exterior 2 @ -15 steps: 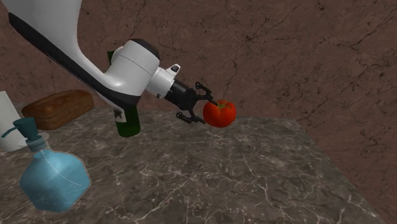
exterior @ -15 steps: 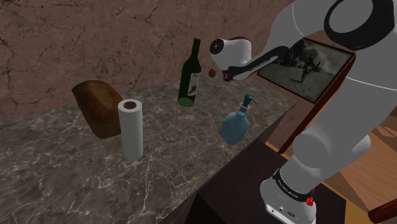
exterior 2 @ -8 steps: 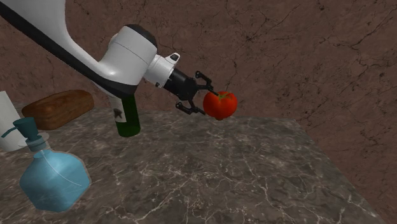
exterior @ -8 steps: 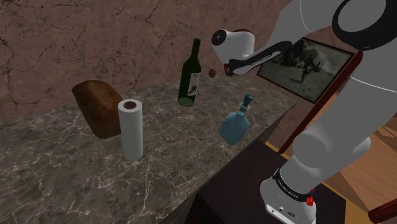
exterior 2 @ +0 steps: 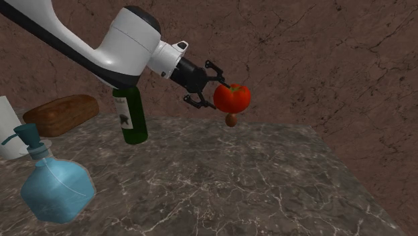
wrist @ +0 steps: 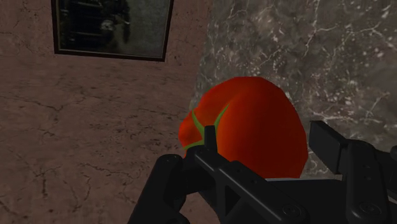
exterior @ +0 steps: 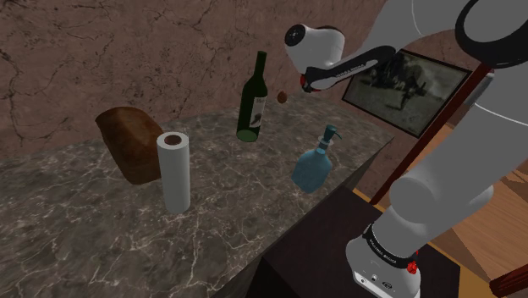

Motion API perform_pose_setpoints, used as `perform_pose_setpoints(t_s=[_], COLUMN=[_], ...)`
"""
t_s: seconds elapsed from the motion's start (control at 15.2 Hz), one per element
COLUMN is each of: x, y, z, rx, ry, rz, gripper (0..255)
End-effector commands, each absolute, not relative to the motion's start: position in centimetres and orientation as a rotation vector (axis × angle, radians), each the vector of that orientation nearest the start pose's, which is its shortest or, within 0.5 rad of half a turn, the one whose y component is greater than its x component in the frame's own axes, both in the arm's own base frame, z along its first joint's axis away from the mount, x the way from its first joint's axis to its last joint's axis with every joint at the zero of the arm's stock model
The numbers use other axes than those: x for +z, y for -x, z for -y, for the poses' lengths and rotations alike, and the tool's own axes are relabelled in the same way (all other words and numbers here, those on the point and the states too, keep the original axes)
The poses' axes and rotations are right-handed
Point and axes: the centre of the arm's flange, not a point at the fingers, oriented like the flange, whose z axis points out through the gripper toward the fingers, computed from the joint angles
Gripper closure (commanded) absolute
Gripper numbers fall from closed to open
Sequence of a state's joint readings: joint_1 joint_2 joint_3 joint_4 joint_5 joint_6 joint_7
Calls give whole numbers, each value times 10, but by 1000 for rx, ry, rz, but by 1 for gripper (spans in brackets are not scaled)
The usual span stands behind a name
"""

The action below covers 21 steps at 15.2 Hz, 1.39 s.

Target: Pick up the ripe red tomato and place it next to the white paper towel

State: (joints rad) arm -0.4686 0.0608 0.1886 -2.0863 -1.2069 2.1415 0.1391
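Gripping the red tomato between my two black fingers, my gripper holds it in the air, clear of the marble table. Along my hand, the fingers press against both sides of the tomato, and its green stem patch faces the brown wall. A dark framed picture hangs on that wall at about eleven o'clock from the tomato.

In the second exterior view the tomato hangs at about two o'clock from the green wine bottle. A small brown lump sits just under it at six o'clock; I cannot tell what it is.

In the shoulder view my gripper is at about two o'clock from the wine bottle. The white paper towel roll stands upright on the table, at about eight o'clock from the bottle and well apart from my hand. A brown loaf of bread lies just beside the roll at ten o'clock. A blue soap bottle stands near the table's edge, at four o'clock from the wine bottle.
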Motion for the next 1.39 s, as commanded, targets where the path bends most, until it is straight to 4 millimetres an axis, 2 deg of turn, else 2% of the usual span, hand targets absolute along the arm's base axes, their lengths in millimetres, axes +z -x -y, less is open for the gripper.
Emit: perform_pose_setpoints(t_s=[0.0, 1.32], x=[429, 535], y=[-537, -537], z=[198, 198], rx=[-82, -82], ry=[-2136, -2136], rz=[-316, -316], gripper=[255, 255])
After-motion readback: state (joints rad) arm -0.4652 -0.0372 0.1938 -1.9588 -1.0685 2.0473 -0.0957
